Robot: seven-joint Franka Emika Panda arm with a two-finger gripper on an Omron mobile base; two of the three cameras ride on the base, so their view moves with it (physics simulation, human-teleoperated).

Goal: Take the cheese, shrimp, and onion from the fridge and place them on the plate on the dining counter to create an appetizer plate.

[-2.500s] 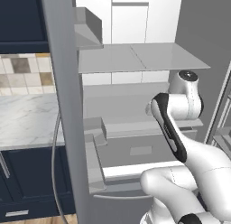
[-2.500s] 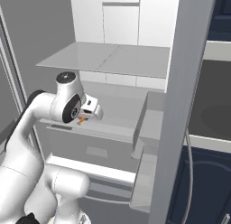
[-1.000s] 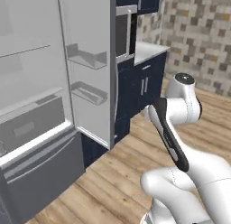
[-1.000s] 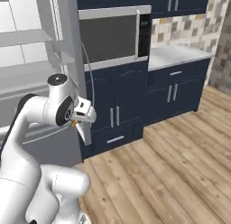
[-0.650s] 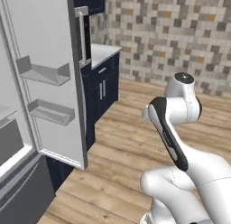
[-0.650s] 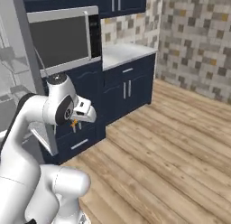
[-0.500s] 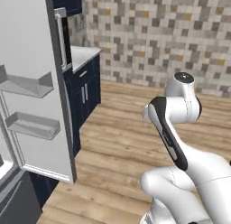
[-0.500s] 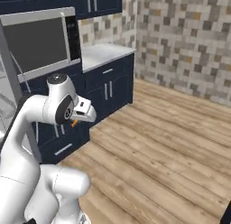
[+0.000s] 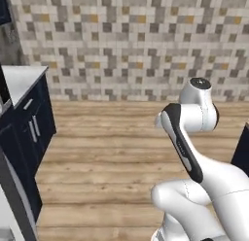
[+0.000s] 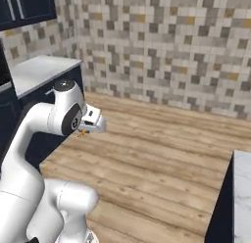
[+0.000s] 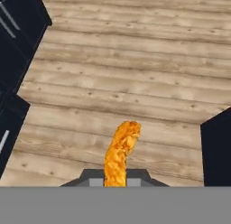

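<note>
Where the hand view looks down along the fingers, the shrimp (image 11: 121, 151) rises from between them as a thin, curled piece of bright orange with a rough, crumbly texture, bending over to one side at its free end. Its lower end sits pinched in the gripper (image 11: 115, 179), whose jaws are clenched on it. In the right base view the same piece is only a tiny orange speck (image 10: 84, 133) hanging just under the hand, held in the air above the wooden floor (image 10: 162, 154).

The white arm (image 9: 187, 138) is folded close to its own body, the hand well off the ground. Pale plank flooring lies under the shrimp, with dark navy cabinets (image 11: 18, 51) at both sides of the hand view. A white counter top (image 10: 37, 70) sits on the navy cabinets at the left of the right base view, and a marble edge (image 10: 242, 188) shows at the right. A mosaic tile wall (image 9: 131, 41) of grey, beige and ochre squares backs the room. No writing or labels can be read anywhere.
</note>
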